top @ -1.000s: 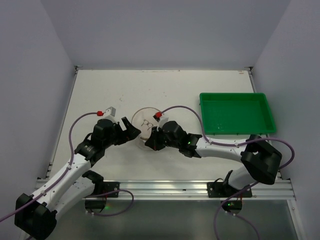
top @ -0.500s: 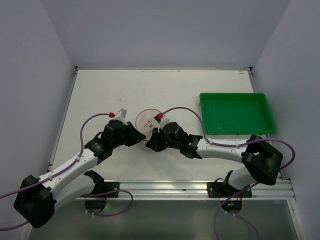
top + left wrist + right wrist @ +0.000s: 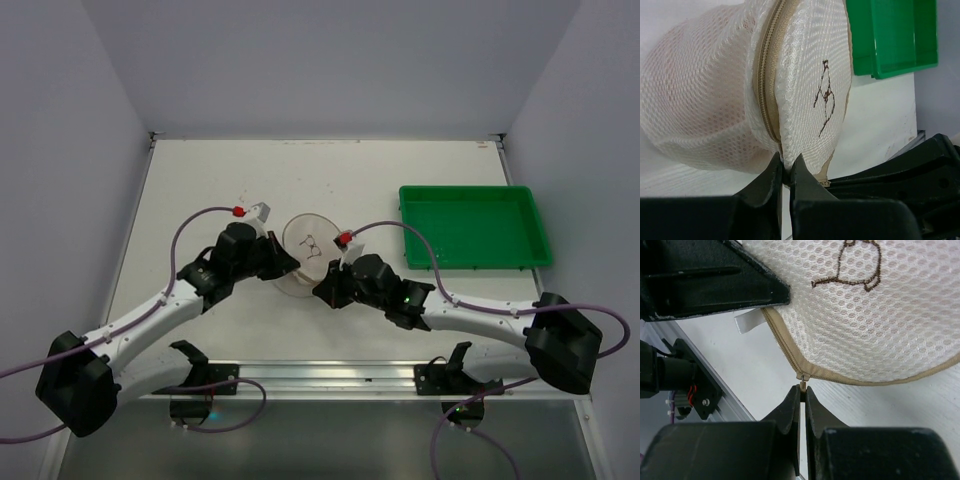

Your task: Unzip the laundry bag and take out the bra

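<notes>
The laundry bag (image 3: 308, 250) is a round white mesh pouch with a beige zip (image 3: 765, 85) and a dark bra sketch (image 3: 825, 97) on its flat face. It sits between both grippers, mid table. My left gripper (image 3: 283, 268) is at its left side, shut on the mesh edge beside the zip (image 3: 786, 162). At the bag's near side, my right gripper (image 3: 325, 290) is shut on the small zip pull (image 3: 803, 385), with the slider just above its fingertips (image 3: 803, 390). The zip looks closed along the rim that shows. The bra is hidden inside the bag (image 3: 880, 330).
A green rectangular tray (image 3: 470, 225) stands at the right of the table, also seen in the left wrist view (image 3: 890, 30). A white label tab (image 3: 747, 322) sticks out of the bag's rim. The metal rail (image 3: 330, 375) runs along the near edge.
My left gripper has moved right to the bag and shut on its edge. The bag and my right gripper, still holding the zip pull, have shifted slightly right.
</notes>
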